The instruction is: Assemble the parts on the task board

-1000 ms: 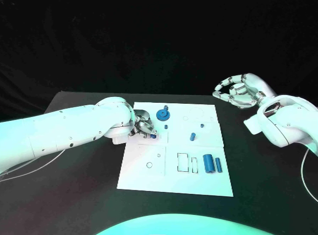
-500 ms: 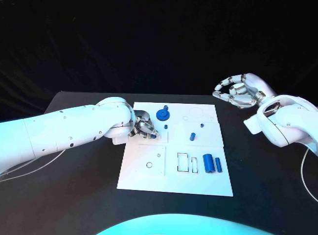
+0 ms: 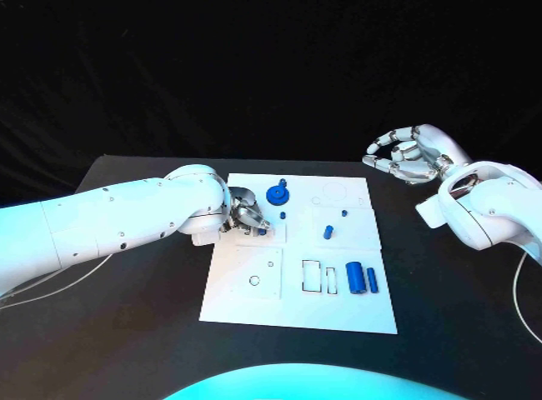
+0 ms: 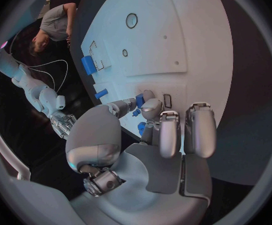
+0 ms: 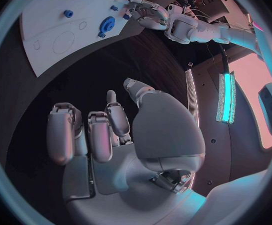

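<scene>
1. Head view: the white task board (image 3: pixel 298 312) was seen in the middle of the black table (image 3: pixel 139 333). The left hand (image 3: pixel 247 217) was held over the board's left part, its fingers bunched round a small blue part (image 3: pixel 260 232) that was barely seen beneath them. A blue gear (image 3: pixel 277 197) was seated near the far edge, a short blue peg (image 3: pixel 328 232) stood mid-board, and two blue cylinders (image 3: pixel 361 277) lay side by side toward the near right. The right hand (image 3: pixel 403 157) was held above the table just off the board's far right corner, fingers curled, nothing in them.

2. Left wrist view: the left hand's fingertips (image 4: pixel 151 106) were drawn together over the small blue part (image 4: pixel 139 100), beside a small rectangular slot on the board. Whether the part was truly pinched or merely touched could not be told.

3. Right wrist view: the right hand (image 5: pixel 105 130) was shown with fingers loosely bent and its palm empty, well apart from the board (image 5: pixel 55 15).

4. Judgement: the step in hand was taken to be the seating of the small part at the board's left. A careful alignment over its hole and a straight press down would be called for next.
</scene>
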`<state>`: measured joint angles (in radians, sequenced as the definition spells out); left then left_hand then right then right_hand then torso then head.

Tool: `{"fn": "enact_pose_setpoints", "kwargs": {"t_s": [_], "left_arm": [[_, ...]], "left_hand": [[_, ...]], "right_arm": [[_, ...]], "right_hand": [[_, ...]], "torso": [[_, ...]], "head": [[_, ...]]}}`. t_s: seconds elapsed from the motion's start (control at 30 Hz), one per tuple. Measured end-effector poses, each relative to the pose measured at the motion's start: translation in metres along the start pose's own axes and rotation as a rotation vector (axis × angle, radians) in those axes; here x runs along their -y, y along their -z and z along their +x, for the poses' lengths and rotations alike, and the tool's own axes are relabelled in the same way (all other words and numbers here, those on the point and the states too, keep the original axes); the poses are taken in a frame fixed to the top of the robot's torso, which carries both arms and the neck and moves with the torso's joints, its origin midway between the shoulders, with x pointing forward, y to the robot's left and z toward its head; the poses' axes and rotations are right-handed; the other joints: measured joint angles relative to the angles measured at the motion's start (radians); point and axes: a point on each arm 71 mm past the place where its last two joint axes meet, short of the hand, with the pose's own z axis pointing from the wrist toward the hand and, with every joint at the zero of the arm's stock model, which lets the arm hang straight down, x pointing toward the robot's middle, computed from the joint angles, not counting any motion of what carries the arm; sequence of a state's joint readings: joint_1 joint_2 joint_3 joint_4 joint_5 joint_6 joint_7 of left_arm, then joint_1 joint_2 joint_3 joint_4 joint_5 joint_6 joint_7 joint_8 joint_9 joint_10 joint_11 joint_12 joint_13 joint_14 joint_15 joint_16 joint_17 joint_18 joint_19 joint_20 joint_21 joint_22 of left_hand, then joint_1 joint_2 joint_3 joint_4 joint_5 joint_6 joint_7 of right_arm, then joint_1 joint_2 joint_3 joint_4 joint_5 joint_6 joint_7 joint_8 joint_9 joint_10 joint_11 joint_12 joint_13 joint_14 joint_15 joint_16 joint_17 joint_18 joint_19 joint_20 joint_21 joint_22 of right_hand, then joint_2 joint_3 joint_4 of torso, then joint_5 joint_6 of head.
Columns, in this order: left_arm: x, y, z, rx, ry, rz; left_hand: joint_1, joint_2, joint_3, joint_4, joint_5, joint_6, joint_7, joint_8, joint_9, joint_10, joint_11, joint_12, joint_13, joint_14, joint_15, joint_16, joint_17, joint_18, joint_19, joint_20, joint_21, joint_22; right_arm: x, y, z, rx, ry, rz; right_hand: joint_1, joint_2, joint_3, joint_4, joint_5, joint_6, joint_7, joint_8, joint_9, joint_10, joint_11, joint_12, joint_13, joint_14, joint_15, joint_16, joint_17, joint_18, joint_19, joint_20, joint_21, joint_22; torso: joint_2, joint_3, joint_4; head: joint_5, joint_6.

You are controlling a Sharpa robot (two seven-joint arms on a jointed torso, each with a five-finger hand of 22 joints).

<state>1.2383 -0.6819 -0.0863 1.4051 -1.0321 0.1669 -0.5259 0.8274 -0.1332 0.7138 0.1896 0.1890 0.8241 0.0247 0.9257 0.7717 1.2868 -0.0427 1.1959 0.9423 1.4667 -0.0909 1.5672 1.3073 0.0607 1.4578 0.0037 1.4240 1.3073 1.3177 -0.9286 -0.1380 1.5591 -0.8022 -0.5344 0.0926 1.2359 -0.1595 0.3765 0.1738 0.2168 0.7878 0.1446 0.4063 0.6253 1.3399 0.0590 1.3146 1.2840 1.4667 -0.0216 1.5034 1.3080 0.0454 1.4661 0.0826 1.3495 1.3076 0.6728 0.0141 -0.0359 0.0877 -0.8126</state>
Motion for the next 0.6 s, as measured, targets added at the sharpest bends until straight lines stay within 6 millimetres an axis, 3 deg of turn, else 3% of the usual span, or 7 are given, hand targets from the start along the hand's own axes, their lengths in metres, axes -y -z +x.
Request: {"fn": "enact_pose_setpoints", "kwargs": {"t_s": [0.6], "left_arm": [[-0.0008, 0.0031, -0.0012, 0.002, 0.006, 0.006]], "left_hand": [[-0.009, -0.009, -0.053, 0.037, 0.0, 0.0, 0.0, 0.003, -0.007, 0.0, 0.0, 0.0, -0.002, 0.0, 0.0, 0.0, 0.0, 0.0, 0.0, 0.0, 0.0, 0.001]], "right_arm": [[0.0007, 0.0002, 0.0, 0.0, 0.0, 0.001]], "right_hand": [[-0.004, -0.004, -0.003, 0.003, 0.0, 0.0, 0.0, 0.0, 0.0, 0.0, 0.0, 0.0, -0.001, 0.0, 0.0, 0.0, 0.0, 0.0, 0.0, 0.0, 0.0, 0.0]], "torso": [[0.0, -0.0007, 0.0]], "head": [[0.0, 0.001]]}}
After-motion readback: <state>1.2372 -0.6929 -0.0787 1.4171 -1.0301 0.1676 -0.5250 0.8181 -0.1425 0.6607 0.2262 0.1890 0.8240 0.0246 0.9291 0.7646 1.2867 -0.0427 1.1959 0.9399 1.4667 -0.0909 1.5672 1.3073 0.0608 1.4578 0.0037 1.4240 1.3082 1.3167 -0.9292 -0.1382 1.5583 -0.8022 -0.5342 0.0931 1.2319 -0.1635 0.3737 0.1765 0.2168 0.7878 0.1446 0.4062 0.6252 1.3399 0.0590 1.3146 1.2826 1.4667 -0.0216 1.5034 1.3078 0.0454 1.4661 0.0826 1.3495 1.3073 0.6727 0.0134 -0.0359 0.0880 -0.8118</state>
